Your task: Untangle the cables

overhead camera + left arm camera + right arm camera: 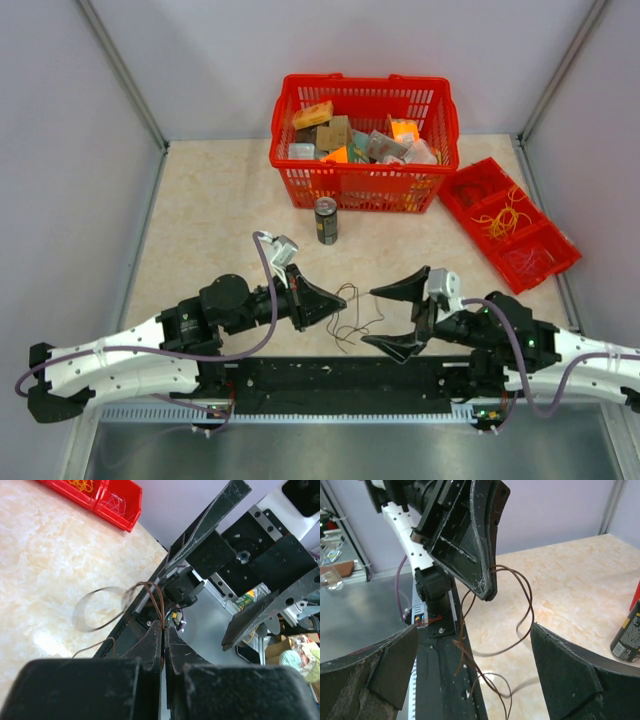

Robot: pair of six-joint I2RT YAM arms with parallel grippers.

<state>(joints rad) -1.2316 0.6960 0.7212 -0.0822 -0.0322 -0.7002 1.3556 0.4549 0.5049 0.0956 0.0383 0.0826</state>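
left wrist: left gripper clamps cables; only top shows whole basket.

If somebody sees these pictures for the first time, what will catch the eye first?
Most likely the bright red plastic basket, full of small boxes, at the far side of the table, with a dark drink can standing just in front of it. Next, near the arms' bases, the left arm's black fingers are pinched shut on thin brown wires, while the right arm's fingers gape wide open facing them.
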